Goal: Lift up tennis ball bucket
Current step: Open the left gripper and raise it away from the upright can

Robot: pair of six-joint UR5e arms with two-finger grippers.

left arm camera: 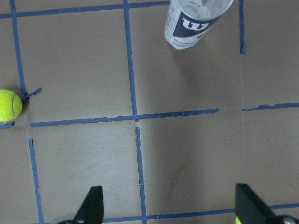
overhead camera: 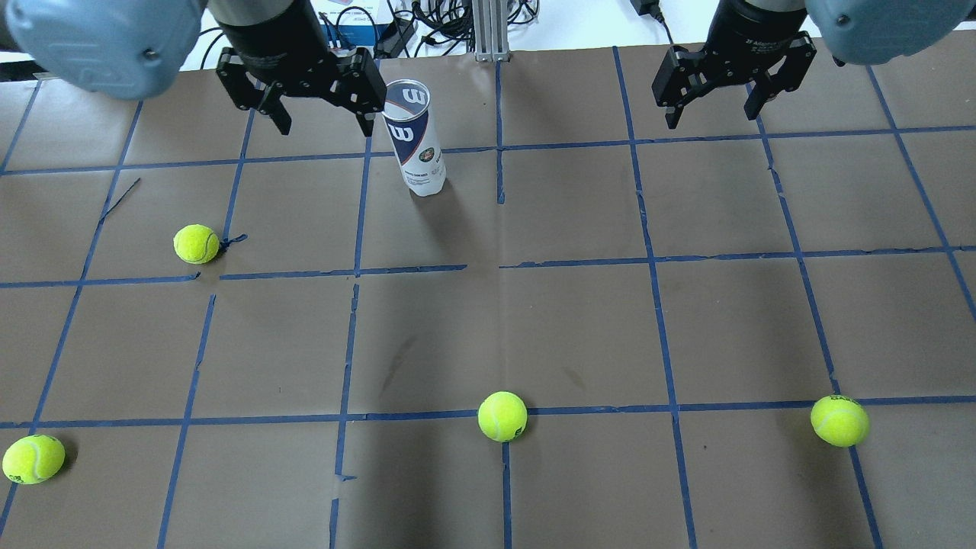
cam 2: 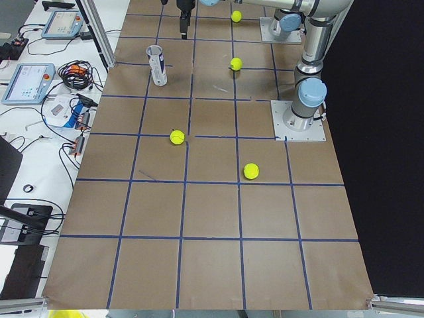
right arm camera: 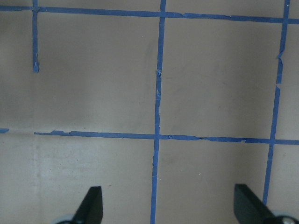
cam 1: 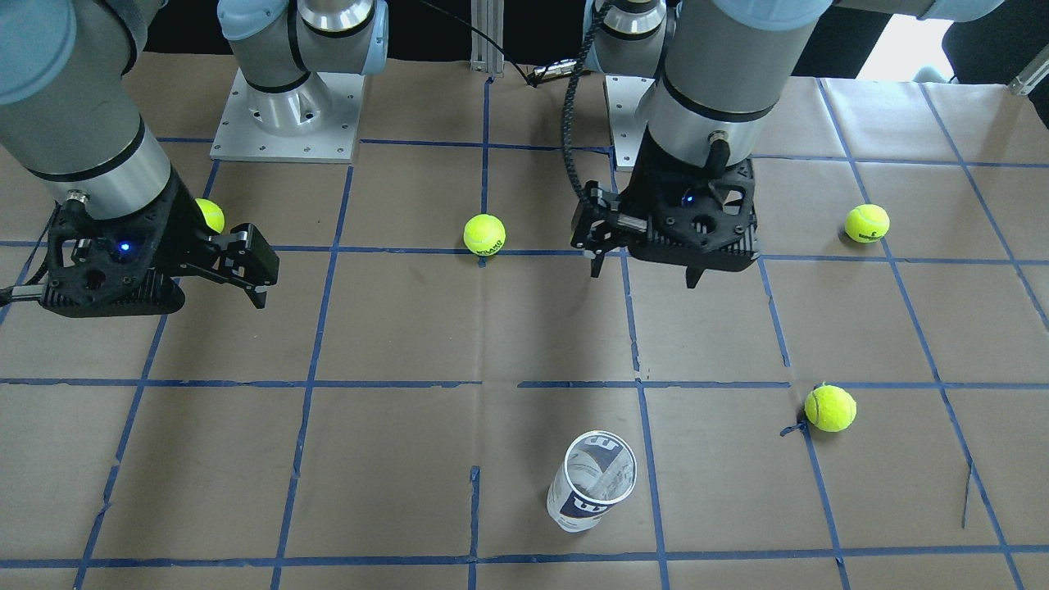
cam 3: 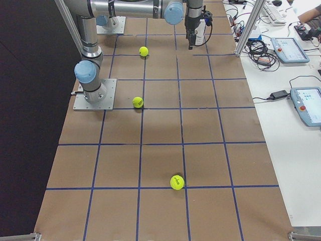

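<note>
The tennis ball bucket (overhead camera: pixel 415 141) is a slim clear can with a white and navy Wilson label. It stands upright on the brown paper on the side far from the robot's base (cam 1: pixel 592 483), its top open. My left gripper (overhead camera: pixel 324 122) is open and empty and hangs high above the table on the robot's side of the can (cam 1: pixel 643 266). In the left wrist view the can (left arm camera: pixel 194 23) is at the top edge, beyond the open fingers (left arm camera: pixel 93 205). My right gripper (overhead camera: pixel 715 114) is open and empty, far to the can's right (cam 1: pixel 246 266).
Several yellow-green tennis balls lie loose on the table: one left of the can (overhead camera: pixel 197 244), one in the middle on the robot's side (overhead camera: pixel 502 416), and one at each near corner (overhead camera: pixel 33 459) (overhead camera: pixel 839 420). Blue tape lines grid the paper. The right wrist view shows only paper.
</note>
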